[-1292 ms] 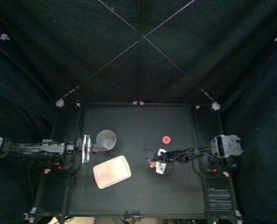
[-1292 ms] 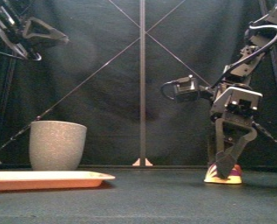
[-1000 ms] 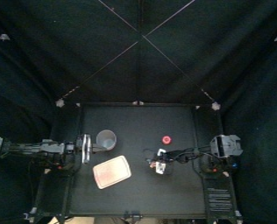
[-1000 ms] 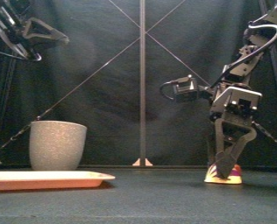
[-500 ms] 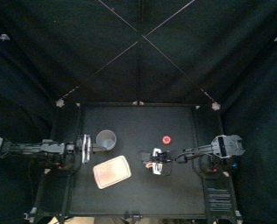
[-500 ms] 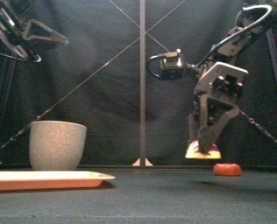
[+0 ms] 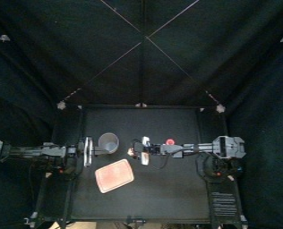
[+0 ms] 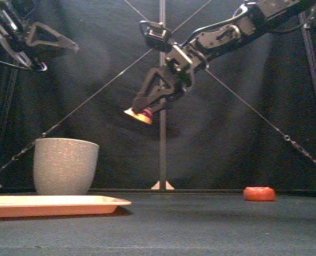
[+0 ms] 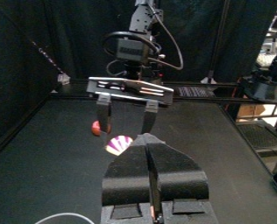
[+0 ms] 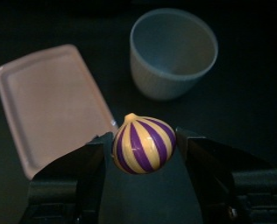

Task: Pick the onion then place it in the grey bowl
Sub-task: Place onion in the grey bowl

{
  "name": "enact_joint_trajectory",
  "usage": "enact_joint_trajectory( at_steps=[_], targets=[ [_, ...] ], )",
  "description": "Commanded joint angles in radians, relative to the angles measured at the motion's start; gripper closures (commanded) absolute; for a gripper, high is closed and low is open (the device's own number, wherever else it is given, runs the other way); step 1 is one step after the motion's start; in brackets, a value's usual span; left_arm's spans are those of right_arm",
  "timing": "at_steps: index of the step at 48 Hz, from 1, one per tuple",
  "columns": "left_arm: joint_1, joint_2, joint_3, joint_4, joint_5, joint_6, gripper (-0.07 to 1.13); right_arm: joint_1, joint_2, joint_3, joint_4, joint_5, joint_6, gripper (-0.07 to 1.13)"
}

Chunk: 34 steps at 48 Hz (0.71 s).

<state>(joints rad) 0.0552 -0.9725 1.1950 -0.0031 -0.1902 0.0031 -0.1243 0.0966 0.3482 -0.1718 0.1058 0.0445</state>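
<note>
above the bench (image 7: 168, 192): the onion (image 8: 142, 116), purple with pale stripes, hangs in the air near the middle, well clear of the surface.
right tool (image 8: 146, 110): clamped on the onion, one jaw on each flank; its arm reaches in from the right and slopes down to the left.
onion's axis: in the right wrist view its pointed tip juts out past the jaws, roughly along the tool's own line.
grey bowl (image 8: 66, 165): upright on the left half, mouth open; we see nothing in it.
key relation: the bowl lies left of the onion and well below it, and from above a little toward the back. we judge the carry needs leftward travel before any lowering.
left tool (image 9: 152, 162): jaws together, holding nothing, at rest by the left edge.
pink tray (image 8: 54, 205): flat at front left, bare.
red toy (image 8: 260, 193): alone on the right half, well apart.
risk: we think a release short of the rim would drop the onion onto the tray or bench.
</note>
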Motion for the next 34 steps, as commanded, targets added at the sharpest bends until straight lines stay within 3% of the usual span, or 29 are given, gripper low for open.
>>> enact_joint_trajectory(
  at_steps=[1,26,34],
  targets=[
    [0.002,0.003,-0.012,0.002,-0.012,0.002,0.94,-0.031,0.028,-0.095,-0.032,-0.054,0.003,0.29],
    [0.003,0.003,0.000,0.000,-0.021,0.000,0.94,-0.074,0.316,-0.453,-0.017,-0.086,0.002,0.27],
    [0.005,0.003,0.000,0.002,-0.029,0.000,0.94,-0.074,0.353,-0.505,-0.025,-0.069,0.003,0.16]
  ],
)
